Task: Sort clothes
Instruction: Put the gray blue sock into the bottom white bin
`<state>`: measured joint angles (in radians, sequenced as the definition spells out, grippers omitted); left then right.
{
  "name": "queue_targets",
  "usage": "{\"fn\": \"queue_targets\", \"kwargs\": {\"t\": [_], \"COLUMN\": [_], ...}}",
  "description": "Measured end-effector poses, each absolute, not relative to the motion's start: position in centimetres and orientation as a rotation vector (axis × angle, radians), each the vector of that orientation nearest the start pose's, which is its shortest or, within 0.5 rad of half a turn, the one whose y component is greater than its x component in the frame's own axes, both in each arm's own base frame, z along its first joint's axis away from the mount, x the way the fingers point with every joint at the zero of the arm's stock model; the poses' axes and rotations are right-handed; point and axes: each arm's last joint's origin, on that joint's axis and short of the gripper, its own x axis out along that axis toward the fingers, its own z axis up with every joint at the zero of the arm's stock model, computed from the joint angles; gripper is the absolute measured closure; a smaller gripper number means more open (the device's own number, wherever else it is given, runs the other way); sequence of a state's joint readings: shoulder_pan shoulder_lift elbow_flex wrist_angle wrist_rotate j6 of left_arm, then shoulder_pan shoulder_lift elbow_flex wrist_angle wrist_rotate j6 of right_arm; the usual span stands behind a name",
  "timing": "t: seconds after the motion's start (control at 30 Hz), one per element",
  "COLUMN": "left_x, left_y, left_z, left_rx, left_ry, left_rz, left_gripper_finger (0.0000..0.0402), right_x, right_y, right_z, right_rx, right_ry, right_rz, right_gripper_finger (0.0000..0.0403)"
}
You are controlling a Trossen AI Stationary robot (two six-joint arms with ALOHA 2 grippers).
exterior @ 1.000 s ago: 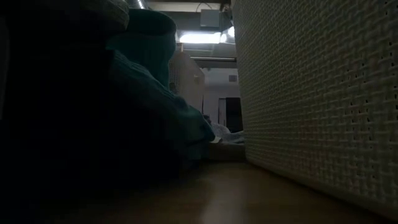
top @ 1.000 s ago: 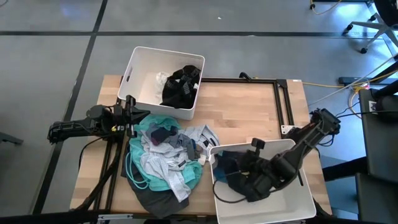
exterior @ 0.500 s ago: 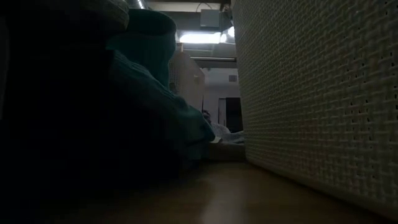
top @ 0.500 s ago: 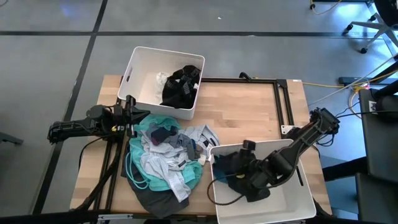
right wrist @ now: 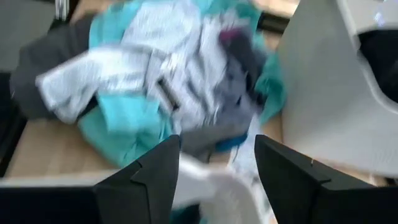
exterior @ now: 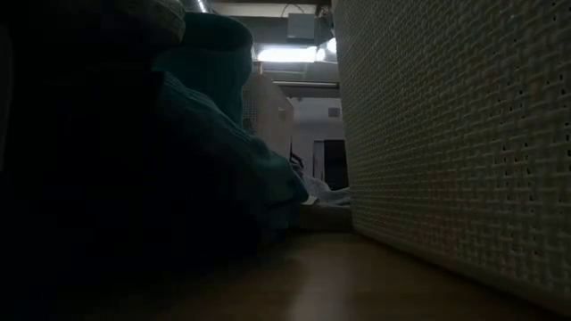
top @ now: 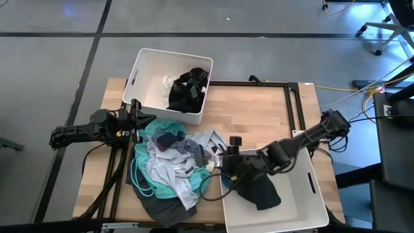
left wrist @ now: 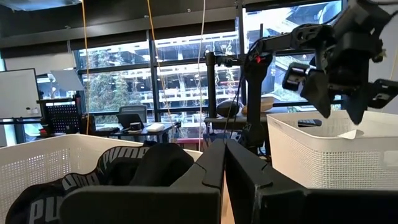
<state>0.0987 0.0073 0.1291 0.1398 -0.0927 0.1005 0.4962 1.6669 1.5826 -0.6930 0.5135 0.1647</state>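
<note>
Two grippers: left gripper [top: 134, 122] pinched tight, parked at table's left edge beside clothes pile [top: 171, 162]. Right gripper [top: 223, 167] spread wide, empty, above near bin's [top: 304, 207] left rim; dark garment [top: 259, 191] lies inside.

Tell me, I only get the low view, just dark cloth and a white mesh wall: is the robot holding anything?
Observer: No. The right tool is open and empty, at the near bin's rim, facing the clothes pile.
Operator: Anything inside that bin?
Observer: A dark garment lies in it.
Operator: And the other arm?
Observer: The left tool is shut, at the pile's far edge beside the far bin.
</note>
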Motion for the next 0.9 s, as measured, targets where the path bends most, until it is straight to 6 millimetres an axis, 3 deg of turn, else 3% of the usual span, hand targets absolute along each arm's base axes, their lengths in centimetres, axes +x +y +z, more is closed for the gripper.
{"fn": "queue_targets", "kwargs": {"t": [0.27, 0.43, 0.6, 0.73, 0.9], "left_x": [8.5, 8.5, 8.5, 8.5, 8.5], "left_y": [1.1, 1.1, 1.1, 1.1, 1.1], "left_z": [22.0, 22.0, 21.9, 22.0, 22.0], "left_rx": [0.100, 0.100, 0.102, 0.104, 0.104], "left_ry": [-0.252, -0.251, -0.249, -0.249, -0.249], "left_rz": [0.203, 0.203, 0.204, 0.203, 0.204], "left_gripper_finger": [0.0398, 0.0398, 0.0398, 0.0398, 0.0398], "right_x": [35.2, 36.5, 38.7, 40.2, 41.3], "right_y": [12.7, 9.6, 6.5, 4.0, 2.2], "right_z": [35.7, 35.6, 33.4, 31.1, 28.9], "right_rx": [-0.207, -0.141, -0.055, 0.121, 0.267], "right_ry": [0.497, 0.487, 0.555, 0.633, 0.721], "right_rz": [-0.136, -0.212, -0.238, -0.229, -0.168], "right_gripper_finger": [0.0193, 0.0193, 0.0193, 0.0194, 0.0194]}}
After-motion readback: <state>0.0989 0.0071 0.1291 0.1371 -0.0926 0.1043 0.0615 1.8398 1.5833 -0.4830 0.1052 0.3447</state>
